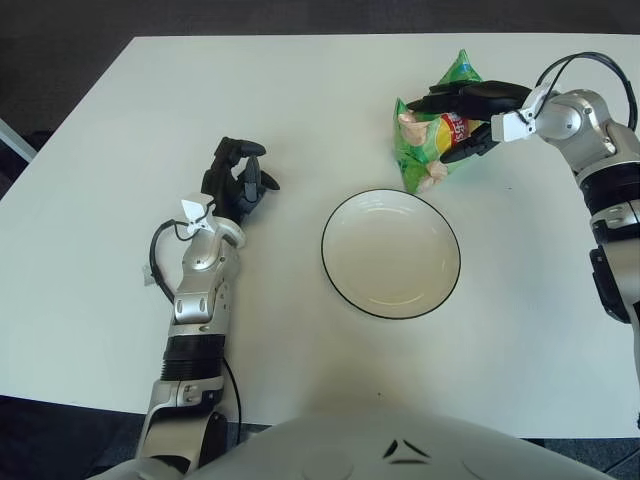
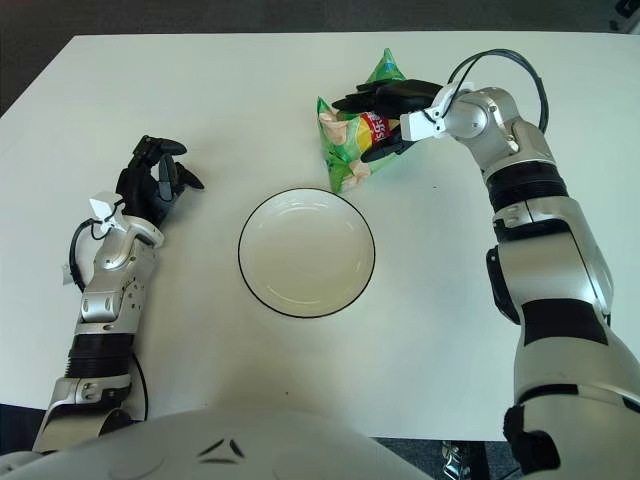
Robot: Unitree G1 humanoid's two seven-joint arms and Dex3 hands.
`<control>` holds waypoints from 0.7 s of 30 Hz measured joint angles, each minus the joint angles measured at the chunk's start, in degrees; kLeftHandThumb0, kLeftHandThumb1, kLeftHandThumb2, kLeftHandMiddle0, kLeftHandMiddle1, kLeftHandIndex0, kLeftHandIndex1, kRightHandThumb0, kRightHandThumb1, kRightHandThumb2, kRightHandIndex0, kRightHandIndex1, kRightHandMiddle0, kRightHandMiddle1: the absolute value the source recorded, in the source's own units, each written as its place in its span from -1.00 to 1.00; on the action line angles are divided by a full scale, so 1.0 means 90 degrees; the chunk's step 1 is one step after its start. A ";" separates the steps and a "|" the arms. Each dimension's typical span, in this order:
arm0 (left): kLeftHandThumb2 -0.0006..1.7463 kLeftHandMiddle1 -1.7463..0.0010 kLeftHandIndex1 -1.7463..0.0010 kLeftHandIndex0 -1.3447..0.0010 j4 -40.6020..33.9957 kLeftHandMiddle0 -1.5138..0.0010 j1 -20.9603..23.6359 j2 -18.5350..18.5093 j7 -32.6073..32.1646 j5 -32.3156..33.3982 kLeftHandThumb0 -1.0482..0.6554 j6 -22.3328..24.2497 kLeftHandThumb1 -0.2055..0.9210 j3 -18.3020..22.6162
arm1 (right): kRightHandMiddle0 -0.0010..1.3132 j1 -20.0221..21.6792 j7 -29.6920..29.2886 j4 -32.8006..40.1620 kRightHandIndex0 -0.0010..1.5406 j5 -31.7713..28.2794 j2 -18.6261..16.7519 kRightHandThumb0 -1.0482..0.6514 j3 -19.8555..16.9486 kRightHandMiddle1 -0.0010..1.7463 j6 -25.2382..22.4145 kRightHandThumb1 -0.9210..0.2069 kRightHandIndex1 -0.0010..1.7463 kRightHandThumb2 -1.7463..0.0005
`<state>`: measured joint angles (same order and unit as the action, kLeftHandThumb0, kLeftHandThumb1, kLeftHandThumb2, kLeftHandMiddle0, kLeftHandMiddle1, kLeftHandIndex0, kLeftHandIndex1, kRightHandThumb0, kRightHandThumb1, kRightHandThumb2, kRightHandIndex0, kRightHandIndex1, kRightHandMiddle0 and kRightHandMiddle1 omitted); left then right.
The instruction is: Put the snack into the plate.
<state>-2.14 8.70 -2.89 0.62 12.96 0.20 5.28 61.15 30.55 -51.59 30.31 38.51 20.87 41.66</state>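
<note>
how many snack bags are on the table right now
1. The green crinkly plastic snack bag sits just beyond the round white black-rimmed plate, with the right hand open over it. The left hand shows left of the plate. None hidden that I can see.
</note>
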 measured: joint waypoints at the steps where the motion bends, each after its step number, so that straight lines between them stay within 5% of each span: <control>1: -0.23 -1.00 -1.00 0.58 0.0002 -0.02 0.0000 0.0000 0.0003 -0.0001 -0.20 -0.0008 0.79 0.0000 | -0.72 0.0025 0.0009 -0.0056 -1.00 0.0000 0.0000 -0.91 0.0021 -0.98 0.0019 -1.00 -1.00 0.49; 16: -0.21 -1.00 -1.00 0.57 0.0009 -0.03 0.0000 0.0000 0.0055 -0.0003 -0.20 -0.0079 0.76 -0.0007 | -0.68 0.0143 0.0054 -0.0653 -0.99 -0.0005 -0.0004 -0.88 0.0193 -0.97 0.0133 -1.00 -0.99 0.52; 21: -0.20 -1.00 -1.00 0.57 0.0016 -0.03 0.0000 0.0000 0.0056 -0.0007 -0.20 -0.0095 0.76 -0.0007 | -0.50 0.0191 -0.0060 -0.0709 -0.96 0.0088 -0.0004 -0.88 0.0330 -0.91 0.0125 -1.00 -0.99 0.52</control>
<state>-1.99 8.70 -2.89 1.13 12.90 -0.66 5.21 62.87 30.01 -57.97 31.11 38.48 23.84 42.79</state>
